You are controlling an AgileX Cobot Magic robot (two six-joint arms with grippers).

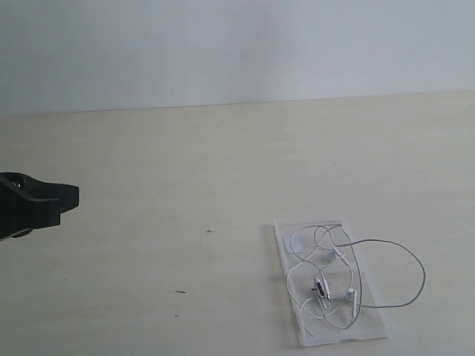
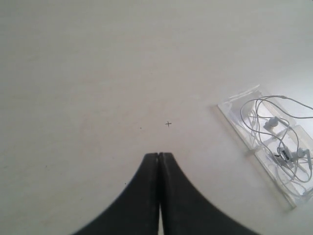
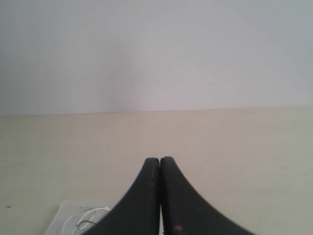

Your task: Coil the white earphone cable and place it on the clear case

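Progress looks late, to judge by the layout. The white earphone cable (image 1: 324, 288) lies in loose, overlapping loops on the clear case (image 1: 373, 320), with its earbuds and dark plug bunched over the middle of the case. One wide loop (image 1: 423, 276) spills past the case's edge onto the desk (image 1: 185, 148), so the coil is slack rather than tidy. Gathering in that stray loop appears to be what is left, if anything.

Neither arm is working on it. The left fingers (image 2: 146, 191) are pressed together and empty, hanging over bare desk well apart from the case, at the left edge of the exterior view. The right fingers (image 3: 142, 196) are also pressed together with nothing between them. A corner of the case and a bit of wire show below them in the right wrist view.

The desk is a pale cream, matte sheet with only a tiny cross mark (image 1: 208, 231) and a dark speck (image 1: 180, 291). Behind it rises a plain, pale grey-white wall (image 1: 223, 44).
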